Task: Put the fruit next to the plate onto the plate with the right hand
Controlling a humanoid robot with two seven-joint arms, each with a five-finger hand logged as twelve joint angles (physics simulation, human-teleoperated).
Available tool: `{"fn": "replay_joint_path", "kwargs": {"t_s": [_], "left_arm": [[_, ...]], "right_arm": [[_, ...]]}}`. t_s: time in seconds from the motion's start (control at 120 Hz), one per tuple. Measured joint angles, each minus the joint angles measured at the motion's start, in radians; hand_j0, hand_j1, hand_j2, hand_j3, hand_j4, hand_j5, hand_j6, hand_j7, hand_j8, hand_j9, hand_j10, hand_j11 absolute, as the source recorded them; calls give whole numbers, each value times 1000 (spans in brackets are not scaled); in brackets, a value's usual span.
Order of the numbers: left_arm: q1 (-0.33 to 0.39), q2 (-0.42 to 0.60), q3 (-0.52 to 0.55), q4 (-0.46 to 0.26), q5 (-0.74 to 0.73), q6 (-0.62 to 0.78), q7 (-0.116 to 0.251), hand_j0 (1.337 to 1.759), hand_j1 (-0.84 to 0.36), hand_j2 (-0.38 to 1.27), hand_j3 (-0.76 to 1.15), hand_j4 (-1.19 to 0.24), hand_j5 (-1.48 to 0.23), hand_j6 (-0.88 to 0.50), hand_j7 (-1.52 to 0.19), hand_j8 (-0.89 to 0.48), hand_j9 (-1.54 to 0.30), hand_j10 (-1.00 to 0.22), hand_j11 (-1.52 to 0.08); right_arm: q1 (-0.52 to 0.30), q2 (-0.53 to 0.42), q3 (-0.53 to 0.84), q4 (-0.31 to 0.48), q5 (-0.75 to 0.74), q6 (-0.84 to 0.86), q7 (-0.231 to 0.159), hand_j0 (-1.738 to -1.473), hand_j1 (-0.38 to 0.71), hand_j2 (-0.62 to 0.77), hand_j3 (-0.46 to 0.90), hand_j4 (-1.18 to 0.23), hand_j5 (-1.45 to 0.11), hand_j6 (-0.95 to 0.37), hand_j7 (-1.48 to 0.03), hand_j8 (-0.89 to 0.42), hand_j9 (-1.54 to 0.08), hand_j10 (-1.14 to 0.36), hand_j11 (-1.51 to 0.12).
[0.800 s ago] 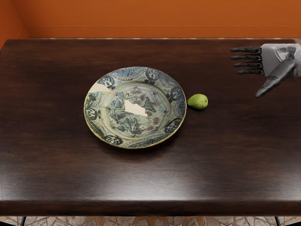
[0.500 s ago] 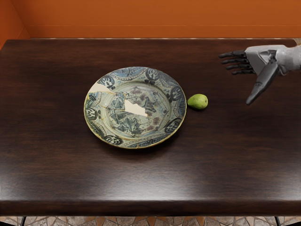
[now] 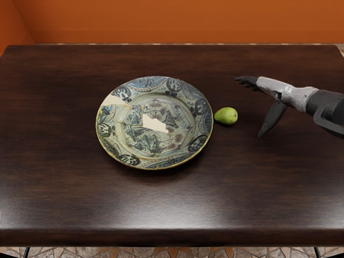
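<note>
The right hand is seen coming in from the right edge, spread open, with nothing held. Its fingers are stretched flat toward the left and the thumb is pointed down at the table, apart from the rest. No contact with anything is shown; the hand is held above the wood, near the fruit but to its right and slightly behind it.

The fruit, small, green and pear-like, is found on the table just beside the plate's right rim, not on it. The plate, patterned and with 2 pale patches on it, is set near the middle of the table and carries nothing.

The task is judged to be at its reach: 0 of its steps are finished. The fruit is yet to be closed upon, lifted, carried left over the rim and set down. The left arm is out of view.
</note>
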State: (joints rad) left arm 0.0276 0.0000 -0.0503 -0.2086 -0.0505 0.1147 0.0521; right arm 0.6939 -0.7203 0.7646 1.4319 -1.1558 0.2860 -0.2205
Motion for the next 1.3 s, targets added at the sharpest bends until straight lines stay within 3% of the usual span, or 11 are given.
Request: {"fn": "replay_joint_path", "kwargs": {"t_s": [0.283,0.958,1.3], "left_arm": [[0,0,0,0,0,0,0,1658,349,0,0,0,0,0,0,0,0,0,0],[0,0,0,0,0,0,0,1658,349,0,0,0,0,0,0,0,0,0,0],[0,0,0,0,0,0,0,1658,349,0,0,0,0,0,0,0,0,0,0]], "right_arm": [[-13,57,-126,-18,-94,-252,23,-1658,-193,-24,0,-134,-171,-136,-171,-135,-171,-134,-171],[-10,221,-252,-123,-140,-518,15,-1658,49,-64,0,-336,-434,-337,-434,-336,-434,-335,-434],[-12,248,-273,-142,-140,-562,13,-1658,163,-83,0,-429,-556,-430,-556,-430,-556,-429,-556]]}}
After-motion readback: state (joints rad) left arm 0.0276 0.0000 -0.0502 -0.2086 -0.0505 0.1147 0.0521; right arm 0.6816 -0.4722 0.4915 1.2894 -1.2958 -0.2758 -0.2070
